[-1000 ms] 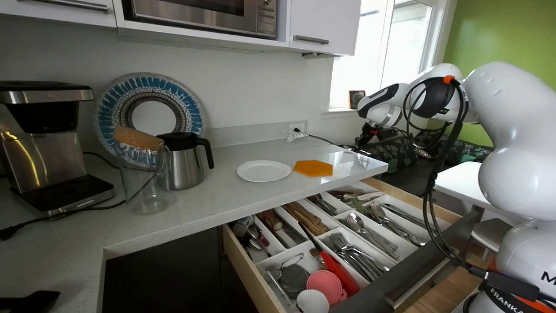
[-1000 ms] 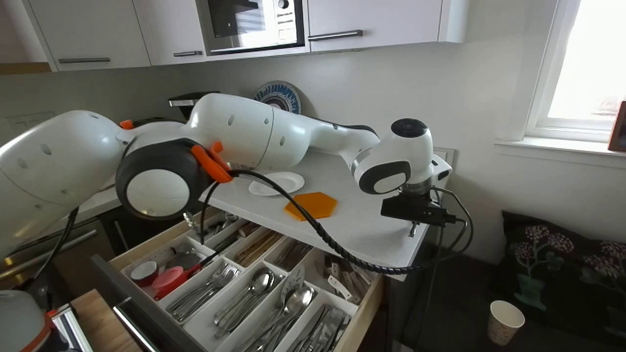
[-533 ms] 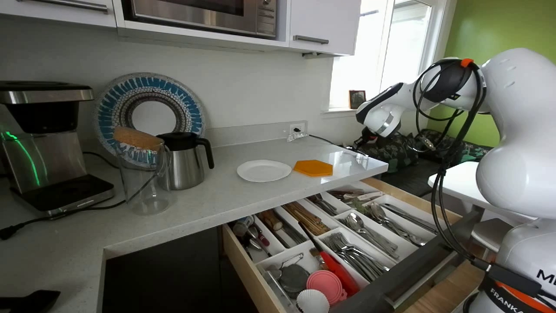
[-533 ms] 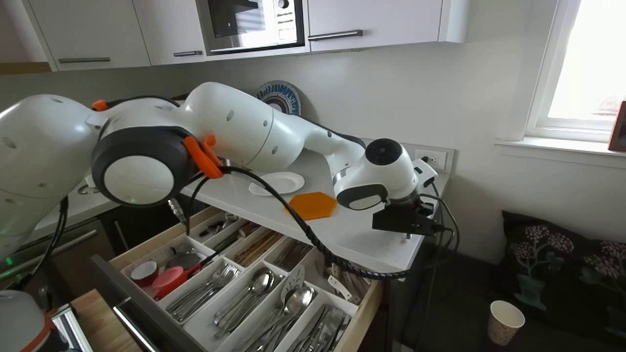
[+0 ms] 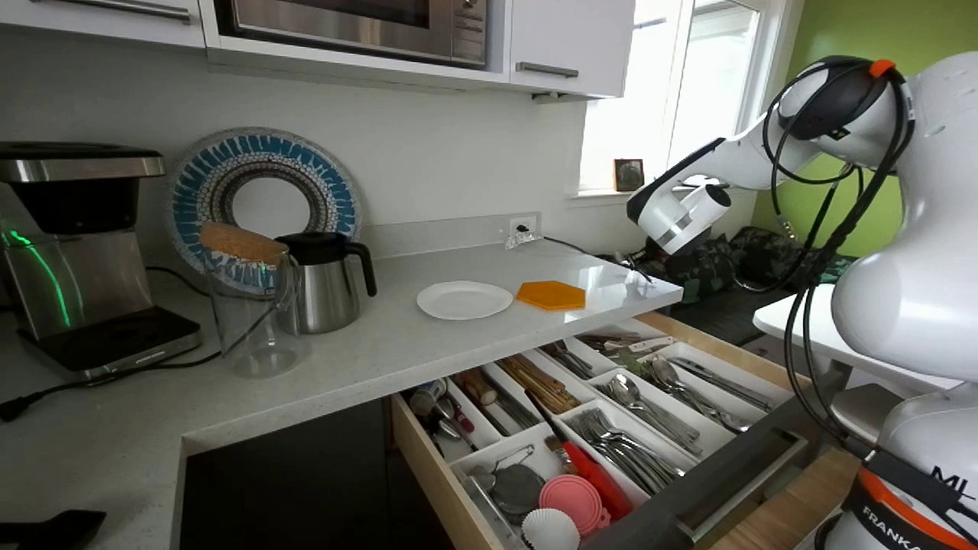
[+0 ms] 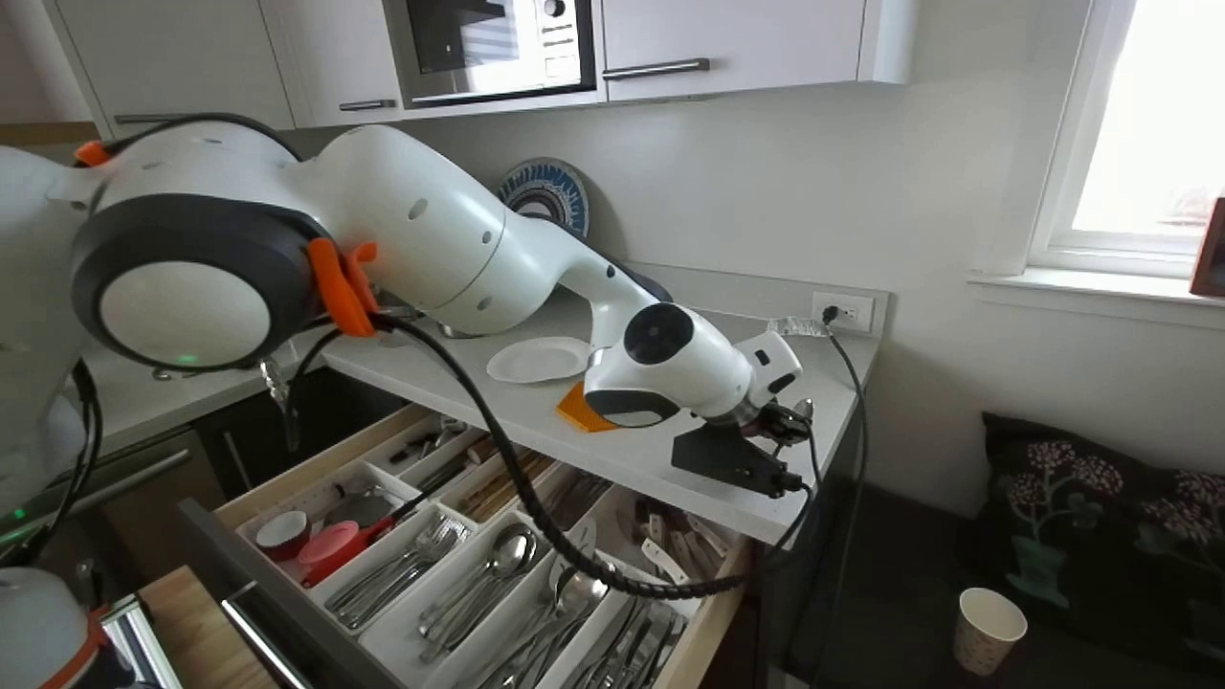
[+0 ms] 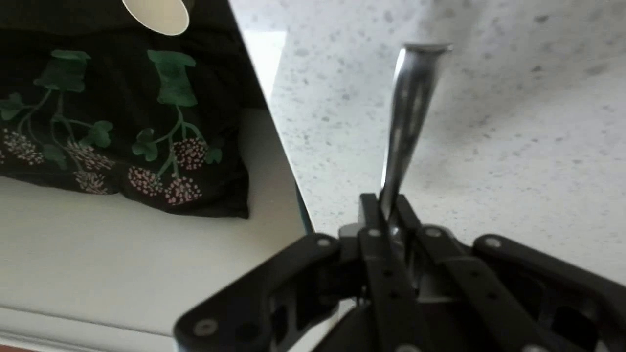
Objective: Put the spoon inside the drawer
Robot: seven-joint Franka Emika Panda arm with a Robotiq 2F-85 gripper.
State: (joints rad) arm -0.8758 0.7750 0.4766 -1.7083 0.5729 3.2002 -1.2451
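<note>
In both exterior views the elbow [image 6: 201,249] of the arm [image 6: 431,220] has risen over the last second. In an exterior view the wrist [image 6: 670,368], which pointed almost straight down, now leans over; it covers most of the hexagon [image 6: 580,413] that showed before, while the foil [image 6: 796,326] beside the outlet [image 6: 844,313] has come clear of it. The cable [image 6: 670,590] hangs lower across the drawer [image 5: 435,477].

The tool [image 7: 385,203] is clamped on the spoon [image 7: 413,93]: the fingers [image 7: 369,210] pinch its handle, and the flared end sticks out past them, over the worktop [image 5: 397,328]. I cannot tell whether it touches the surface. The spoon is outside the drawer, which is pulled out as before, its cutlery [image 6: 397,574] unmoved in the compartments. The plate [image 5: 464,300], the jug [image 5: 328,286] and the cup [image 6: 989,630] have also kept their places. The reflection on the coffee maker [image 5: 84,183], yellow a second ago, is green.
</note>
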